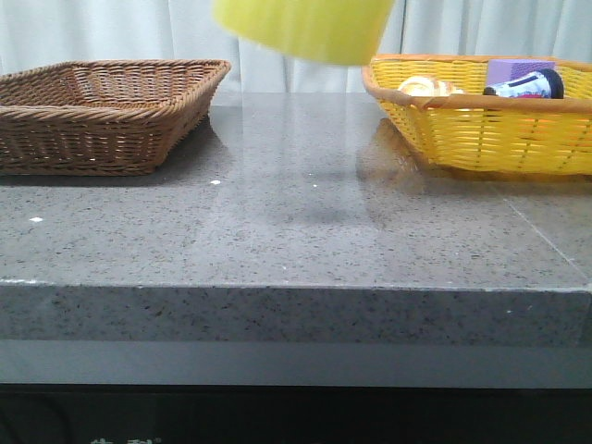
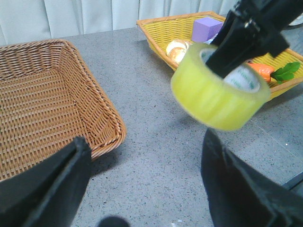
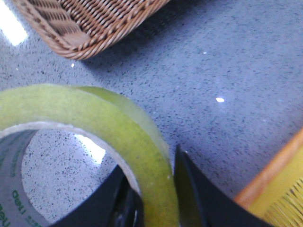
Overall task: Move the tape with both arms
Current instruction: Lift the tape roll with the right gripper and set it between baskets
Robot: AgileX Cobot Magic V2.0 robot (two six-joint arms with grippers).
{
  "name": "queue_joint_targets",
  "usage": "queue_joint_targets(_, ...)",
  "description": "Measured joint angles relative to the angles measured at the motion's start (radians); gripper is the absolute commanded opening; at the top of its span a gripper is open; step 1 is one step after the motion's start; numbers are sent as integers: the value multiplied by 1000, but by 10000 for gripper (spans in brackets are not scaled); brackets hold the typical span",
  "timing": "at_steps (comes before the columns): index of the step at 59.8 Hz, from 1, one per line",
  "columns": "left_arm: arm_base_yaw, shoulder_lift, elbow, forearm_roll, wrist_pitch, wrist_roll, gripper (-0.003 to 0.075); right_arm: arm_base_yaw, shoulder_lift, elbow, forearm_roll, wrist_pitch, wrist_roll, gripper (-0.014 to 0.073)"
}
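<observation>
The tape (image 2: 218, 90) hangs in the air above the grey stone table (image 1: 296, 231), between the two baskets, tilted so its open core faces up and toward the yellow basket. In the front view only its lower yellow edge (image 1: 303, 28) shows at the top of the frame, with a faint shadow on the tabletop below it. The right gripper (image 2: 226, 57) reaches down from above at a slant and is clamped on the roll's wall: one black finger runs inside the white core with green lettering, the other lies outside. The right wrist view confirms this, its fingers (image 3: 189, 198) pinching the yellow band (image 3: 142, 156) from both sides.

The left gripper (image 2: 142, 184) sits higher, above and beside the roll, its two black fingers spread wide apart and holding nothing; the tape is not between them.

The brown wicker basket (image 1: 102, 116) stands on the table's left side. The yellow basket (image 1: 481, 125) on the right holds a purple block (image 2: 207, 28), a bread roll (image 2: 178, 49), a carrot (image 2: 265, 72) and a black-capped tube (image 1: 527, 85).
</observation>
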Motion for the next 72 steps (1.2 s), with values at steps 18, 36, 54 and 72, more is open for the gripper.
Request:
queue_joint_targets(18, 0, 0, 0, 0, 0, 0, 492, 60, 10, 61, -64, -99, 12, 192)
queue_joint_targets(36, 0, 0, 0, 0, 0, 0, 492, 62, 132, 16, -142, -82, 55, 192)
queue_joint_targets(54, 0, 0, 0, 0, 0, 0, 492, 62, 266, -104, -169, -34, 60, 196)
queue_joint_targets(72, 0, 0, 0, 0, 0, 0, 492, 62, 319, -158, -182, 0, 61, 458)
